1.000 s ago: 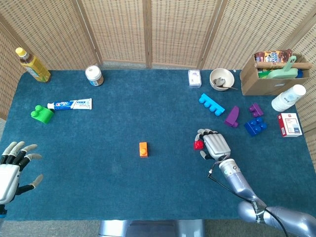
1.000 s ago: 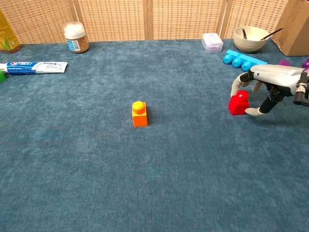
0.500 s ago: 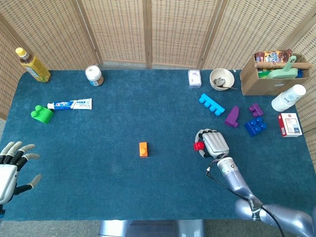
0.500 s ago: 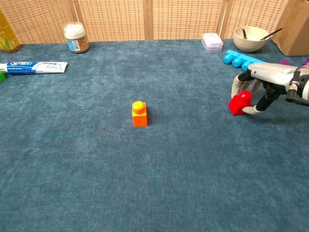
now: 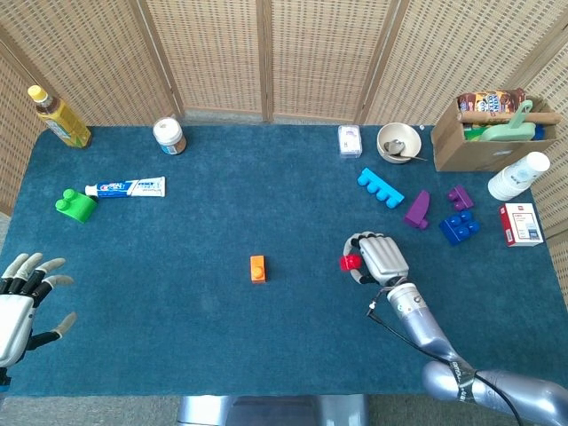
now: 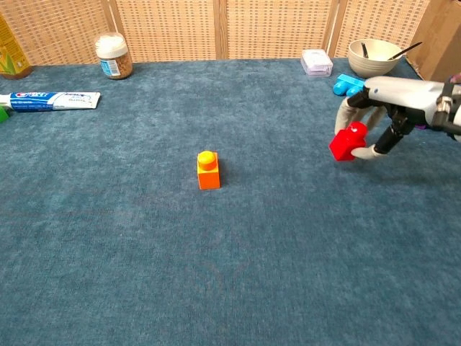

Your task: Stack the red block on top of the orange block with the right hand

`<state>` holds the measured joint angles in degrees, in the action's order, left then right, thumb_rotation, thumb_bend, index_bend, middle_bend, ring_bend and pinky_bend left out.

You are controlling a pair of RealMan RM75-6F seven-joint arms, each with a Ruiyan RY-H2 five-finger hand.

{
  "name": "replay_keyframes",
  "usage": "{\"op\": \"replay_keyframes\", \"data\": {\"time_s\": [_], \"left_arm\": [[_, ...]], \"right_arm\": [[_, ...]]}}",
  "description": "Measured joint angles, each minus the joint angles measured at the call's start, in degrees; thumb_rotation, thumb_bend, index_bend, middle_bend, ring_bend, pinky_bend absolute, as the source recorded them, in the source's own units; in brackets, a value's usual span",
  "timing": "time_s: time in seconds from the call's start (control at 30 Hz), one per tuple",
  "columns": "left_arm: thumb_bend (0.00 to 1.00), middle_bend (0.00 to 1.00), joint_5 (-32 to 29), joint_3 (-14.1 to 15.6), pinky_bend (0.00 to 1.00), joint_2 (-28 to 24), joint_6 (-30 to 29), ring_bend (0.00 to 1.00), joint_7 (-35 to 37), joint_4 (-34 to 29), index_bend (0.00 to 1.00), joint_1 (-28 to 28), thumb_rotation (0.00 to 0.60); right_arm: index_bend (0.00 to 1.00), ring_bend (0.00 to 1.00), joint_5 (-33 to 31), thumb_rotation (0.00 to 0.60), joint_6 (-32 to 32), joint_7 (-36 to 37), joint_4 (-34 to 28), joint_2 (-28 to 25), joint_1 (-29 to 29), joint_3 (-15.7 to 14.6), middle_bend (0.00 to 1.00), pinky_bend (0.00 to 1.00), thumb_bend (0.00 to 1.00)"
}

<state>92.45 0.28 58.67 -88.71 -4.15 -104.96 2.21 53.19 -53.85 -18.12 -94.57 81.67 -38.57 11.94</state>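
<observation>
The orange block [image 5: 257, 268] [image 6: 208, 171] stands alone near the middle of the blue cloth, stud up. My right hand [image 5: 376, 257] [image 6: 385, 115] pinches the red block [image 5: 349, 263] [image 6: 347, 142] between thumb and fingers, and the block hangs tilted a little above the cloth, well to the right of the orange block. My left hand [image 5: 22, 302] hovers at the near left edge with its fingers spread and nothing in it; the chest view does not show it.
A light blue brick [image 5: 380, 187], purple pieces [image 5: 417, 210], a dark blue brick [image 5: 459, 226], a bowl [image 5: 398, 142] and a cardboard box [image 5: 484, 133] lie behind and right of my right hand. At far left are a toothpaste tube [image 5: 125, 187], a green brick [image 5: 74, 205], a jar [image 5: 169, 136] and a bottle [image 5: 57, 116].
My right hand has lifted the red block off the cloth and carried it slightly left toward the orange block. The left hand has barely moved.
</observation>
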Motion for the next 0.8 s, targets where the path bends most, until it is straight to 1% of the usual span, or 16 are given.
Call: {"op": "replay_keyframes", "data": {"time_s": [0.17,0.37,0.57,0.8], "left_arm": [[0.30,0.23,0.01,-0.01,0.08,-0.07,-0.34,0.12,-0.09,0.16,0.35,-0.17,0.600],[0.30,0.23,-0.07,-0.07,0.08,-0.18,-0.55,0.12,-0.03,0.37,0.35,-0.29,0.600],[0.30,0.23,-0.23,-0.11,0.08,-0.10,-0.32,0.12,0.25,0.73,0.35,-0.20,0.600],[0.30,0.23,-0.58,-0.38,0.08,0.08,0.12,0.12,0.86,1.33,0.35,0.16,0.600]], "right_arm": [[0.64,0.26,-1.30,0.600,0.53,-0.87,-2.72,-0.88,-1.57,0.86,0.35,0.31,0.33],[0.64,0.28,-3.86,0.600,0.58,-3.00,-5.23,-0.69,-4.12,2.00,0.35,0.31,0.34],[0.65,0.29,-8.83,0.600,-0.05,-6.31,-7.05,0.14,-7.05,3.06,0.35,0.31,0.33],[0.65,0.29,-17.00,0.600,-4.06,-13.50,-8.22,2.52,-11.78,4.08,0.35,0.31,0.33]]}}
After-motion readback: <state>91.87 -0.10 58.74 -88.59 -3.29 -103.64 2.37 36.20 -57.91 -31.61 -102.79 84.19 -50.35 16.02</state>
